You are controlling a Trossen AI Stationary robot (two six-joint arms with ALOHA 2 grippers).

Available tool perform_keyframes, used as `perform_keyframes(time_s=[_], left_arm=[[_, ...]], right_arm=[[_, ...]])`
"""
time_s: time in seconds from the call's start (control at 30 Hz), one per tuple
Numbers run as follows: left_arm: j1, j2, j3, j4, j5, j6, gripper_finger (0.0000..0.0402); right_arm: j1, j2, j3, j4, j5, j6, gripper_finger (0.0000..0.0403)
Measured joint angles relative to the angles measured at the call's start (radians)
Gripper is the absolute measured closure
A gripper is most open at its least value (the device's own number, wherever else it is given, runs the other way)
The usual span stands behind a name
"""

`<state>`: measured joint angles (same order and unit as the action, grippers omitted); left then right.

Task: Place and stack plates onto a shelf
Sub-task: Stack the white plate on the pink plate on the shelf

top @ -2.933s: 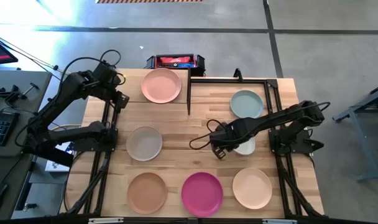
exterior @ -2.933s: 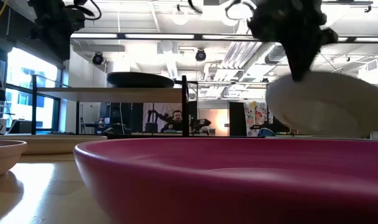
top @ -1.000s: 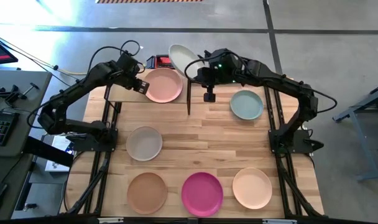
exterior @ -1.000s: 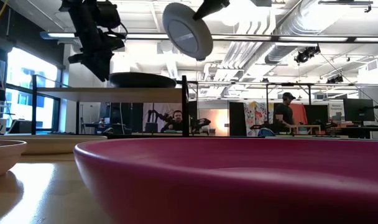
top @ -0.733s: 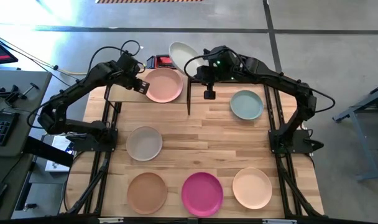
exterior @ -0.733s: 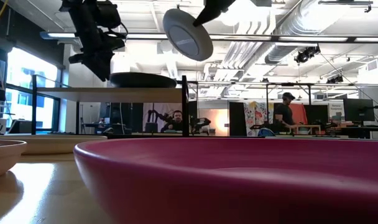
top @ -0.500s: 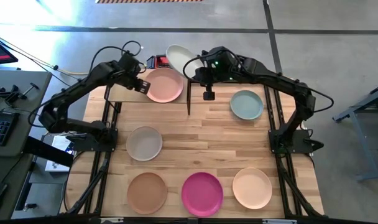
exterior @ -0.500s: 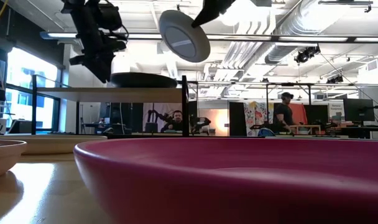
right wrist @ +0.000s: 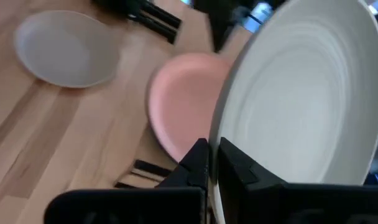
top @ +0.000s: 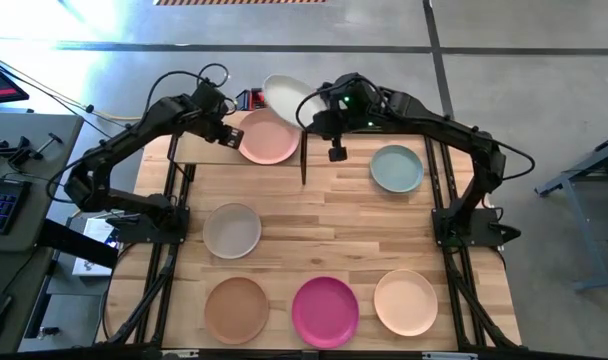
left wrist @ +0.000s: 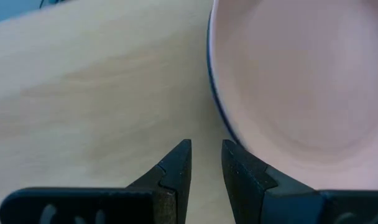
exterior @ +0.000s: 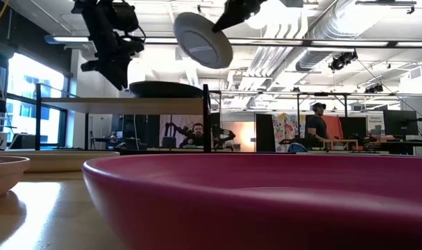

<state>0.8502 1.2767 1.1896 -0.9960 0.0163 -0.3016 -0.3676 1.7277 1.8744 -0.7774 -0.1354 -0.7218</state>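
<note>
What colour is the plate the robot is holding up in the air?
Off-white plate, pinched at its rim by the right hand; clearest in the right wrist view.

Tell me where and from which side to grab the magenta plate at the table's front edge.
Pinch the magenta plate by its raised rim, coming from above: it lies flat and shallow. Its rear rim looks best, facing bare table; tan plate and cream plate flank it.

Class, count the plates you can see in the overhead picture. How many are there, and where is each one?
7: white plate in the right gripper; pink plate on the shelf; pale green, grey, tan, magenta, cream on the table. More may be hidden.
</note>
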Motion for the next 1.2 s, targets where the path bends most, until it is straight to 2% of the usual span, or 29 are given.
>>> perform_keyframes(time_s=[0.2, 0.53, 0.93, 1.2], left_arm=[[0.000, -0.031, 0.068, -0.008, -0.002, -0.002, 0.0323], [0.000, -0.110, 0.125, -0.033, -0.002, -0.013, 0.0323], [0.000, -0.198, 0.131, -0.032, -0.002, -0.065, 0.0323], [0.000, -0.196, 0.131, -0.032, -0.002, -0.065, 0.0323]], right_arm=[[0.002, 0.047, 0.000, 0.037, -0.086, -0.088, 0.0403], [0.003, 0.131, 0.000, 0.050, -0.110, -0.242, 0.0403], [0.018, 0.215, 0.000, 0.090, -0.108, -0.361, 0.0403], [0.016, 0.252, 0.000, 0.108, -0.029, -0.439, 0.0403]])
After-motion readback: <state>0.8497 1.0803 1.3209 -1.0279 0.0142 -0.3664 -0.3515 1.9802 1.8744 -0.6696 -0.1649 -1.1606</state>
